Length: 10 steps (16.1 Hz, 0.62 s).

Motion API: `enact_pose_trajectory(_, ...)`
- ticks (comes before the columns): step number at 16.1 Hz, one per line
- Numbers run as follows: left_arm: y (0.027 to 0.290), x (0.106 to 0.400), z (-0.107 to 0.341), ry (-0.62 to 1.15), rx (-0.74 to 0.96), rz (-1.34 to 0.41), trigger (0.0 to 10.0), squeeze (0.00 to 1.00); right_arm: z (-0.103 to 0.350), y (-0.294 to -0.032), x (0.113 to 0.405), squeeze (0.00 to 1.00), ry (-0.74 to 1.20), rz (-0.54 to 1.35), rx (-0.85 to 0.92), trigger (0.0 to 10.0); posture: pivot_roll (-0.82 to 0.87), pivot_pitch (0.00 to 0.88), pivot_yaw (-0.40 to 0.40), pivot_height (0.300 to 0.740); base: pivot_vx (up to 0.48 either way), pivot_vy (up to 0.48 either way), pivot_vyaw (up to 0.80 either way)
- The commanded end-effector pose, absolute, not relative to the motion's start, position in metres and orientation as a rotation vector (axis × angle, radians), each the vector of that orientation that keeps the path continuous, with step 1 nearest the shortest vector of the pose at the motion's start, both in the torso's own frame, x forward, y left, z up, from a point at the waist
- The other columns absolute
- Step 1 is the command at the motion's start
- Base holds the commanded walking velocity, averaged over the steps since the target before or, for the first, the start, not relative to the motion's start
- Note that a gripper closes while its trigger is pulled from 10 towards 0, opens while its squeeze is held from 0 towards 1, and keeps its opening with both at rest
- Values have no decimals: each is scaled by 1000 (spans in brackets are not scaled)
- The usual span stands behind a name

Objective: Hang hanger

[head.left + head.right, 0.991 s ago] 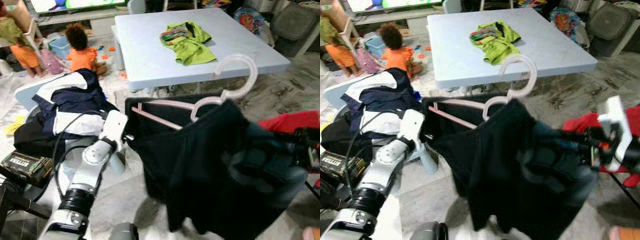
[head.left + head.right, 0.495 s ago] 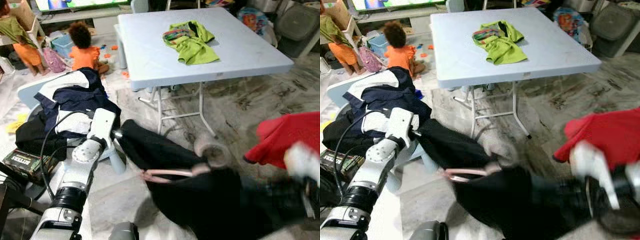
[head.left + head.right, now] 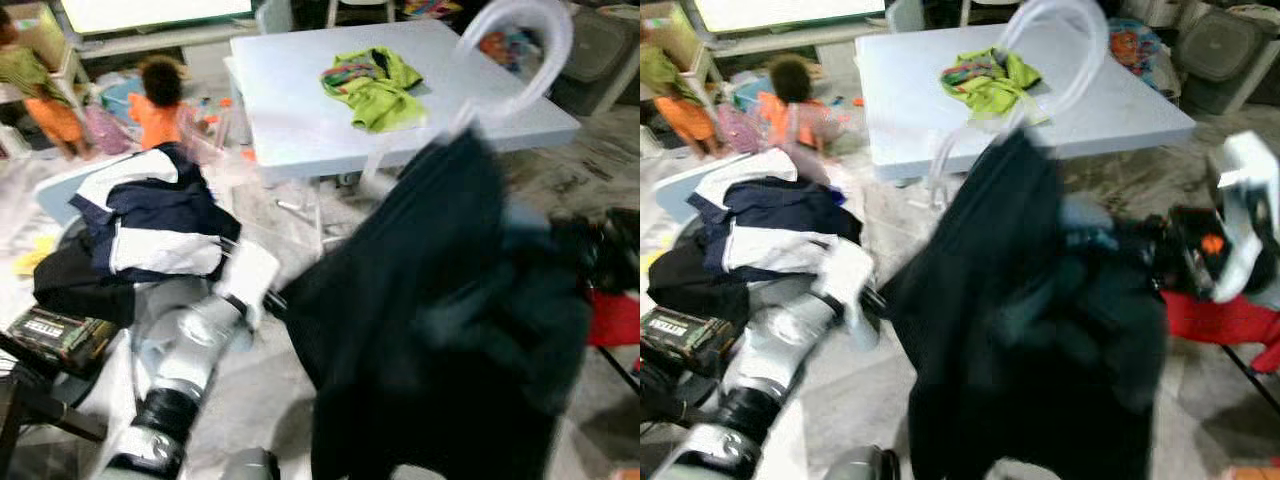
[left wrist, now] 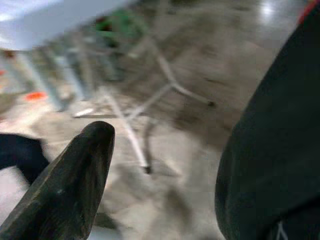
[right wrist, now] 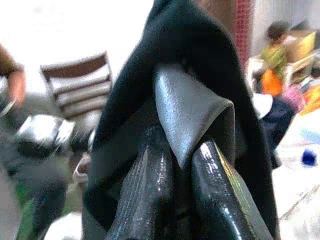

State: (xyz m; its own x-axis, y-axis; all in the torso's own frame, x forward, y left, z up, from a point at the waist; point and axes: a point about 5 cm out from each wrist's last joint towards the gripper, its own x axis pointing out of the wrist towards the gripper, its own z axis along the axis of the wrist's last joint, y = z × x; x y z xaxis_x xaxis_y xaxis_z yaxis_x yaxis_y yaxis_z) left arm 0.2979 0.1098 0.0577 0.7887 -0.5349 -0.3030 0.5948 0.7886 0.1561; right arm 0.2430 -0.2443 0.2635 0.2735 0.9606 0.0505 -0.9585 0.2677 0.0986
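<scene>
before the table [image 3: 300, 110], our right tool [image 5: 185, 165] pinches the limp garment [image 3: 440, 320]; the stiff hanger [image 3: 520, 50] offers firmer hold; left tool [image 4: 65, 190] unclear.

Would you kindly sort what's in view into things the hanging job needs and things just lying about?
Job: hanger, black garment, right pincer shut on the garment, left pincer beside its edge.
Lying about: green cloth, table, clothes pile, red cloth.

Home living room, folding table [image 3: 300, 110], clothes pile [image 3: 150, 215]
</scene>
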Motion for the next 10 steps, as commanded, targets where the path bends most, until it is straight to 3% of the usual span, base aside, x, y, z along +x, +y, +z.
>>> enact_pose_trajectory(1,102,290,58,250,272,-713,10000,1000,273,-246,268,0,-108,1104,92,10000,-101,0,39,740,0,0,0)
enact_pose_trajectory(2,92,285,62,221,309,-804,10000,1000,259,-243,290,0,-64,923,24,10000,-100,0,36,740,0,0,0)
enact_pose_trajectory(3,89,283,64,210,327,-834,10000,1000,252,-242,296,0,-32,864,-37,10000,-98,0,32,740,0,0,0)
enact_pose_trajectory(4,82,278,71,158,422,-917,10000,1000,221,-242,305,0,78,703,-245,10000,-84,0,11,740,0,0,0)
enact_pose_trajectory(7,84,275,80,97,517,-963,10000,1000,180,-236,294,0,139,640,-324,10000,-63,0,-7,740,0,0,0)
enact_pose_trajectory(8,94,275,83,80,634,-953,10000,1000,159,-228,283,0,160,645,-369,10000,-66,0,2,740,0,0,0)
enact_pose_trajectory(9,97,274,84,78,646,-958,10000,251,153,-227,279,0,174,649,-394,10000,-69,0,5,740,0,0,0)
enact_pose_trajectory(10,104,270,92,56,565,-999,10000,494,142,-225,273,0,201,663,-436,10000,-69,0,5,740,0,0,0)
